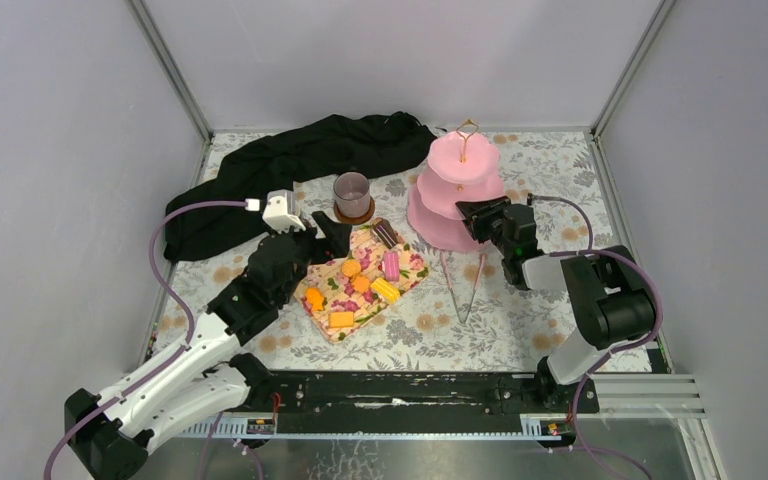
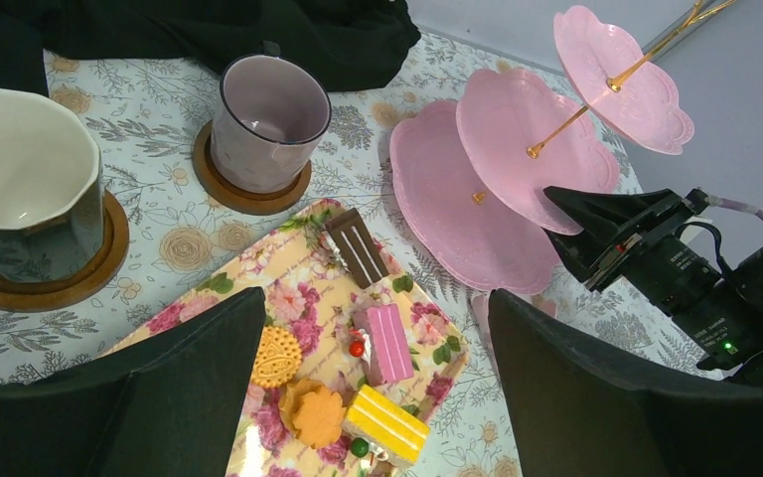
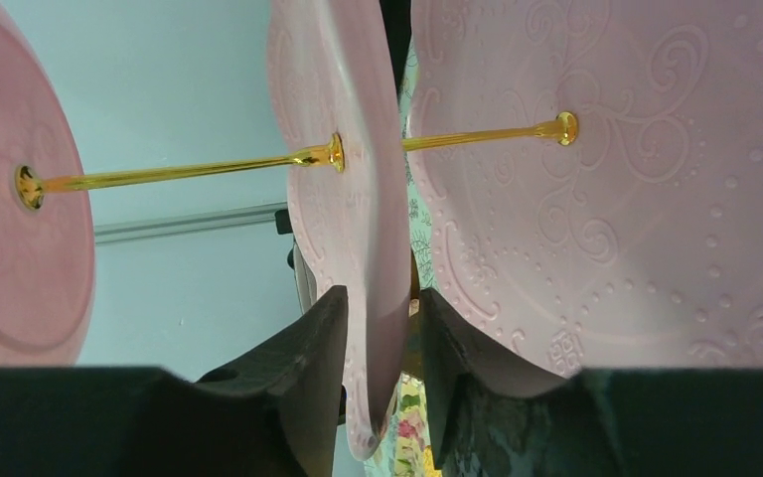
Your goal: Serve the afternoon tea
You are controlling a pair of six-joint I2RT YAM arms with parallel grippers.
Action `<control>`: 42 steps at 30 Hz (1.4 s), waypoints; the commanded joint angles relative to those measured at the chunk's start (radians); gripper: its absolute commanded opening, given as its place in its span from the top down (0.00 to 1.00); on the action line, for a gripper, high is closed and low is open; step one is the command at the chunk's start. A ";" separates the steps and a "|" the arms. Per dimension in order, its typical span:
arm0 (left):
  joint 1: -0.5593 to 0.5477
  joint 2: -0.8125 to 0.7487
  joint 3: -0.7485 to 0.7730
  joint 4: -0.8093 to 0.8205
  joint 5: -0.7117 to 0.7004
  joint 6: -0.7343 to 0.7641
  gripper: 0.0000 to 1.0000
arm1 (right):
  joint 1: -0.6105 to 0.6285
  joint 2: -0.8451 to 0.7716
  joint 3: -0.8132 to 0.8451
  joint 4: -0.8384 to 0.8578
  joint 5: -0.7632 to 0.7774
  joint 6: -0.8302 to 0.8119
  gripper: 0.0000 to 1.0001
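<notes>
Finding: the right end effector [image 3: 382, 298] straddles the rim of the middle plate [image 3: 353, 199] of the pink stand [image 1: 457, 190]. Its jaws are narrowly parted, and they do not pinch the rim. Judged purpose: steadying or positioning the stand for loading.

The left end effector [image 1: 322, 242] hangs wide open and empty. The cakes and biscuits [image 2: 389, 343] lie directly below it on the napkin [image 2: 288, 268], close beside the stand.

The mauve mug [image 2: 268, 119] and dark mug [image 2: 20, 189] stand on coasters [image 2: 248, 194] just beyond.
</notes>
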 commanded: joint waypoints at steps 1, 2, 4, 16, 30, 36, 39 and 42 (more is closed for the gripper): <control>0.003 -0.012 -0.009 0.050 -0.026 0.015 0.11 | 0.008 -0.014 0.043 0.018 -0.027 -0.048 0.59; 0.004 -0.011 -0.008 0.050 -0.025 0.015 0.11 | 0.008 -0.020 0.046 0.008 -0.027 -0.054 0.57; 0.004 -0.010 -0.008 0.053 -0.024 0.016 0.11 | 0.008 -0.033 0.052 -0.009 -0.026 -0.069 0.54; 0.004 -0.018 -0.011 0.055 -0.020 0.015 0.11 | 0.008 -0.205 0.098 -0.275 0.001 -0.275 0.36; 0.005 0.018 -0.011 0.057 -0.020 0.014 0.09 | 0.122 -0.413 0.189 -0.791 0.165 -0.629 0.16; 0.004 0.021 -0.013 0.058 -0.024 0.013 0.09 | 0.190 -0.468 0.178 -0.909 0.250 -0.676 0.15; 0.004 0.019 -0.013 0.059 -0.030 0.015 0.09 | 0.237 -0.491 0.163 -0.960 0.310 -0.678 0.15; 0.005 0.018 -0.013 0.056 -0.035 0.015 0.09 | 0.301 -0.489 0.163 -1.027 0.387 -0.666 0.15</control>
